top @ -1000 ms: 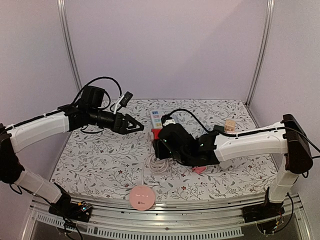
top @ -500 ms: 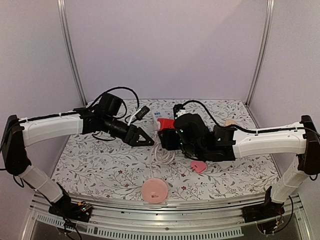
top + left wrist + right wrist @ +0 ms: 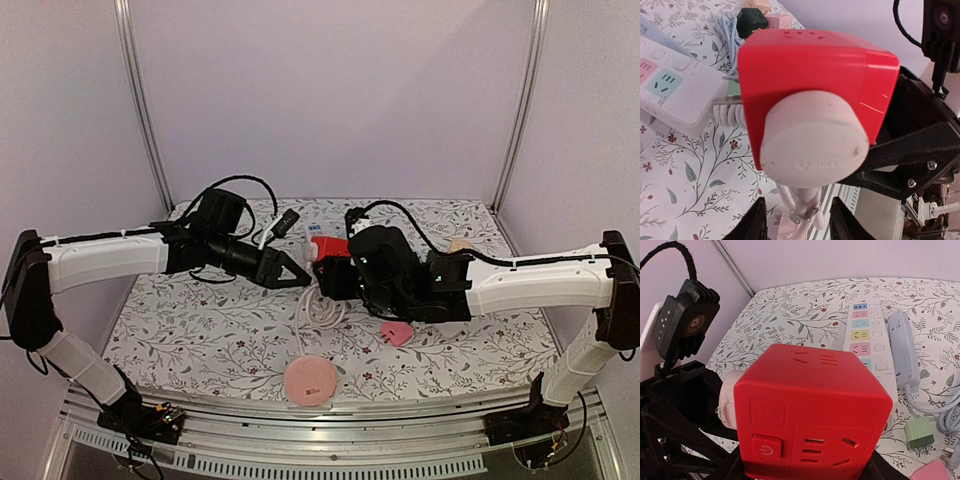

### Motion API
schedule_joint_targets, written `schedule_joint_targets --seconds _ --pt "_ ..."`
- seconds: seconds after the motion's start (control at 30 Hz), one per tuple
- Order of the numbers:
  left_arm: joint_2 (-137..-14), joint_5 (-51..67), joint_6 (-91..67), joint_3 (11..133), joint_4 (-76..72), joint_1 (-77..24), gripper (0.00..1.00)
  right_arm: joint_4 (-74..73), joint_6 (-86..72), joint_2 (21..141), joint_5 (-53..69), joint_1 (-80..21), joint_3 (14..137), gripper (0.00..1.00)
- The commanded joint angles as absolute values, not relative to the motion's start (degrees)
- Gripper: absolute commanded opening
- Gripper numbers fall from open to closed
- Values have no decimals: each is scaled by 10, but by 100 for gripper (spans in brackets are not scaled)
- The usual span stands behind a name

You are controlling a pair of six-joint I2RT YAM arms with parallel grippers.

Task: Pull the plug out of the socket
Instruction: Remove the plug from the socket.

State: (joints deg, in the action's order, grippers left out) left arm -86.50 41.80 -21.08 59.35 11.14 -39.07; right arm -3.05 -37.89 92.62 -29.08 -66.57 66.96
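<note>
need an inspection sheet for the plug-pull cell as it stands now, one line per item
Surface: floral-print table, items crowded toward the back.
Job's things: red cube socket held above the table; white plug seated in its side.
Clutter: white power strip, grey strip, green adapter, pink disc.
Grippers: right gripper clamps the socket; left gripper fingers apart just under the plug.
Cables: white cord looped below the plug.
Surroundings: lilac walls; metal rails at the wall corners and the table's front edge.
</note>
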Motion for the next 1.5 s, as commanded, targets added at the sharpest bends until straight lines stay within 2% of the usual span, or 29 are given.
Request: schedule_joint_targets --seconds 0.0,0.17,0.33,0.47,0.63,1.47 --pt "-867 413 -233 583 75 -397 40 34 -386 910 -291 -662 693 23" --pt "-873 422 -236 584 67 -400 34 37 -387 918 -284 -661 699 23" --pt "-877 423 -237 585 68 -401 22 36 -385 923 -282 -662 701 22" --pt "-878 422 -236 585 68 -401 16 36 -383 925 -284 -662 701 22" --pt "-877 422 -233 587 71 -401 0 35 -371 930 -284 -662 698 21" --pt "-850 438 -217 587 78 -374 0 -15 -221 929 -311 -662 659 19"
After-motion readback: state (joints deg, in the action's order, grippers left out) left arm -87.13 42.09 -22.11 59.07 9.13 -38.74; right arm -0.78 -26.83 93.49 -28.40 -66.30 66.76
